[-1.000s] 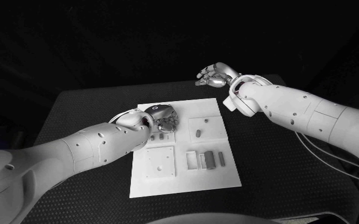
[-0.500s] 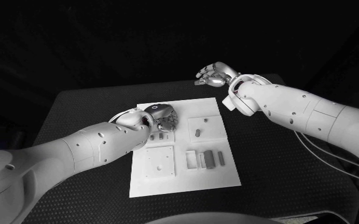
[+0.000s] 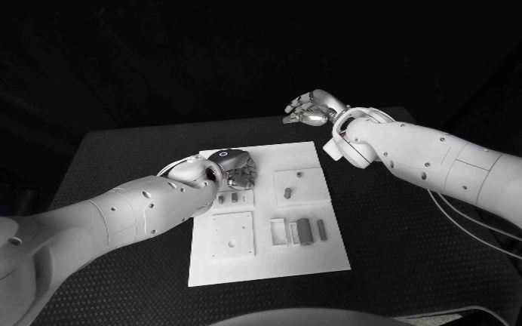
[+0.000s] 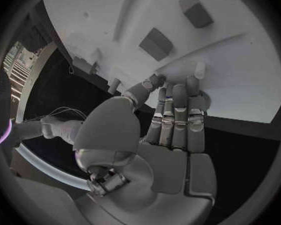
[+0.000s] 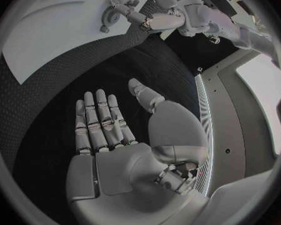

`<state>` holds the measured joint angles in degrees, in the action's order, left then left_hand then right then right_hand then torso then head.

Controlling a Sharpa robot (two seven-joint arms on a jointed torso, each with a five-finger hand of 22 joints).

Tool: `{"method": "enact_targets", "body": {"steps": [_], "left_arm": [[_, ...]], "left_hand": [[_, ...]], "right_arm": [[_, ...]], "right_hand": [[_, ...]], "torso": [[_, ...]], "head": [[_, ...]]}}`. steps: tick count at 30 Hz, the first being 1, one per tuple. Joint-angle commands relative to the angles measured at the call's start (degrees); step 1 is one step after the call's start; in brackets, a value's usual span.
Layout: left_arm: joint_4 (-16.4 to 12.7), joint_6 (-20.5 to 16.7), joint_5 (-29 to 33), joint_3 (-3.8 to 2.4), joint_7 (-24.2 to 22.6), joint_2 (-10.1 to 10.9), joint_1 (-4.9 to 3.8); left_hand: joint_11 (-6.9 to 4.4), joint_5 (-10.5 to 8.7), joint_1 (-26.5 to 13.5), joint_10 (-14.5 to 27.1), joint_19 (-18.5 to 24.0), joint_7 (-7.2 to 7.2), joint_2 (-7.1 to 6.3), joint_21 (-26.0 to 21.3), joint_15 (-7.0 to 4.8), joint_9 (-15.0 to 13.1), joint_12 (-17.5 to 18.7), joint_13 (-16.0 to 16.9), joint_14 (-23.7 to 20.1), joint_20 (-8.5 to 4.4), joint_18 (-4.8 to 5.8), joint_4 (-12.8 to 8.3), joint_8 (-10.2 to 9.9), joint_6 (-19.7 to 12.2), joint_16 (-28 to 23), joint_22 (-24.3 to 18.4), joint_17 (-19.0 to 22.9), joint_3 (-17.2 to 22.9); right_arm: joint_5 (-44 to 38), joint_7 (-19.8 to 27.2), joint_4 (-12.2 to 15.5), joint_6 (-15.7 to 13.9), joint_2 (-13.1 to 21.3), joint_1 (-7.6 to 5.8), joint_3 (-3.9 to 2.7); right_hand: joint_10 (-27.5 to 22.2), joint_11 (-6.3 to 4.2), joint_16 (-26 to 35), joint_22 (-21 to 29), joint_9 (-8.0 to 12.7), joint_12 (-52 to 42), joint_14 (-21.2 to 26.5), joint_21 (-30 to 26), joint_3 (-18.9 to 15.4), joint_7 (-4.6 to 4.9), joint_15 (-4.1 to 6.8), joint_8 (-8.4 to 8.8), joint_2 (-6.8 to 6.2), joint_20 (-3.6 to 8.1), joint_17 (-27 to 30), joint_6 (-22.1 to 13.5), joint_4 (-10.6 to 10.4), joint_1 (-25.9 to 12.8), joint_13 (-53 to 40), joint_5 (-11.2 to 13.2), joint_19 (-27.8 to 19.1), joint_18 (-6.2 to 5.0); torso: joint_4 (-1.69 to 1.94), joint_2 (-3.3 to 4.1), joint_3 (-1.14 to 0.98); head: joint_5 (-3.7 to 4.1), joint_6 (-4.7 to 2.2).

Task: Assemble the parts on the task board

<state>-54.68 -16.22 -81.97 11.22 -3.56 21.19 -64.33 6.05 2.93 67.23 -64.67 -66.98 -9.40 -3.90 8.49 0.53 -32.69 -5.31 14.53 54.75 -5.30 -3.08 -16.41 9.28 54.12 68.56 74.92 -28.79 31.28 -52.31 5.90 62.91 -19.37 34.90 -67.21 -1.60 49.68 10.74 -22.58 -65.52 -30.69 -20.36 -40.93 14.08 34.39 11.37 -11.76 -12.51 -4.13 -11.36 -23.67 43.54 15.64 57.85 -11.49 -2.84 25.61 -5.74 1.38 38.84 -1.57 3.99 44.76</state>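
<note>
The white task board lies in the middle of the black table. Small grey parts lie on it: a short peg, a pair of slim pieces and a row of blocks. My left hand is over the board's far left corner; in the left wrist view its fingers are partly curled with nothing in them, tips next to a pale peg, with two grey blocks beyond. My right hand hovers past the board's far right corner, palm flat and empty.
Black mat surrounds the board on all sides. A square plate with small holes sits in the board's near left part. The right forearm crosses above the table's right side.
My left hand has shifted slightly toward the board's far edge. The right hand has stayed where it was.
</note>
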Motion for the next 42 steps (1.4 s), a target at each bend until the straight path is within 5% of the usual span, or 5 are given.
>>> {"method": "enact_targets", "body": {"steps": [1, 18, 42], "left_arm": [[0.6, 3.9, -1.3, 0.56, 3.3, 0.1, 0.8], [0.6, 4.5, -1.8, 0.57, 1.6, -0.3, 1.14], [1.2, 7.9, -4.6, 0.58, 3.4, -0.9, 1.51]], "left_hand": [[0.95, 0.23, 0.6, 1.2, 0.2, -0.2, 0.28, 0.3, 0.12, 0.1, 0.1, -0.3, -0.1, 0.1, -0.62, -0.1, 0.2, -0.1, 0.4, 1.4, 0.0, 0.0], [-0.02, 0.32, 0.8, -1.5, -0.7, 0.73, 1.04, 1.4, -0.78, 0.2, -0.8, 0.7, 1.2, -0.43, -0.81, -0.1, 1.8, 1.8, 1.1, 1.4, 0.1, 0.6], [0.17, 0.23, -0.2, -1.2, -0.3, 0.51, 0.81, 1.5, -0.62, 0.7, 0.0, 0.7, 1.1, -0.46, -0.68, -0.1, 1.8, 1.2, 0.7, 1.3, 0.5, 0.3]], "right_arm": [[0.0, 0.5, 0.0, 0.7, 0.0, 0.01, -0.01], [0.0, 0.5, 0.0, 0.7, 0.0, 0.01, -0.01], [0.1, 0.6, -0.1, 0.8, -0.1, 0.01, -0.01]], "right_hand": [[0.4, 0.04, 0.3, -0.1, 0.1, 0.4, -0.4, -0.2, -0.4, 1.49, -0.13, -0.26, -0.08, 0.06, 0.1, -0.3, 0.1, 0.1, 0.1, 0.0, 0.3, -0.18], [0.5, 0.04, 0.3, -0.1, 0.1, 0.4, -0.5, -0.3, -0.4, 1.48, -0.12, -0.31, -0.07, 0.04, 0.2, -0.3, 0.0, 0.0, 0.3, 0.0, 0.4, -0.22], [0.6, 0.03, 0.4, -0.2, 0.2, 0.5, -0.5, -0.4, -0.5, 1.48, -0.12, -0.37, -0.1, 0.0, 0.3, -0.3, -0.2, -0.2, 0.6, 0.0, 0.4, -0.26]], "torso": [[-0.02, 0.02, 0.01], [-0.07, 0.03, -0.01], [-0.06, 0.03, -0.01]], "head": [[0.06, 0.02], [0.18, 0.09], [0.38, 0.54]]}}
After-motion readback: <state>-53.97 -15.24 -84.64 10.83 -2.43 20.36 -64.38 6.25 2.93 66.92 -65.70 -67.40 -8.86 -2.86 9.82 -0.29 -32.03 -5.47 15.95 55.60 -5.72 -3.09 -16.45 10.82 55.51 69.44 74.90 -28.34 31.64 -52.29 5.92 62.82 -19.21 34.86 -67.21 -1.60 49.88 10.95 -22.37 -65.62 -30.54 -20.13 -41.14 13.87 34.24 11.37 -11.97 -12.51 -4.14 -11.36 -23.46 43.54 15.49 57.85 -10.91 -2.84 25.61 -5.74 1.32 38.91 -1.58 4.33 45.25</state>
